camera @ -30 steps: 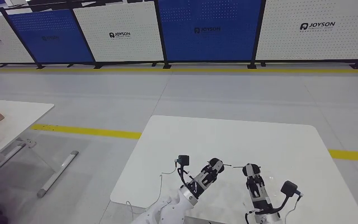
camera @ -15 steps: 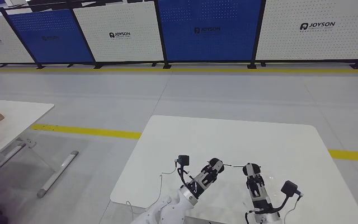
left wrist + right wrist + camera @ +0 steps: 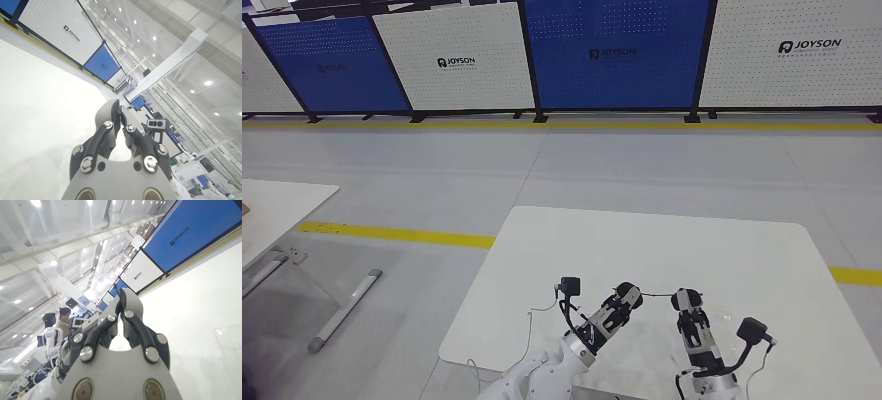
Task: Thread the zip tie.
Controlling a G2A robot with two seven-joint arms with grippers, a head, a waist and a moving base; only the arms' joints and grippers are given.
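Note:
A thin black zip tie [image 3: 655, 296] spans the short gap between my two grippers, well above the white table [image 3: 642, 240] near its front edge. My left gripper [image 3: 630, 293] is shut, and a small black bit of the tie shows between its pads [image 3: 119, 112]. My right gripper [image 3: 680, 298] is shut on the other end. In the right wrist view the zip tie's head [image 3: 115, 286] sticks out past the right gripper [image 3: 121, 294], the strip pinched between the fingers. The two grippers face each other, close together.
The table stretches bare beyond the grippers towards its far edge. A faint clear sheet [image 3: 226, 338] lies on it beside the right gripper. A second white table [image 3: 272, 210] stands off to the left across open floor. Blue and white pegboard partitions [image 3: 617, 55] line the back.
My right gripper has shifted a little to the left, towards the left gripper, and the gap between them is narrower. The left gripper has kept still.

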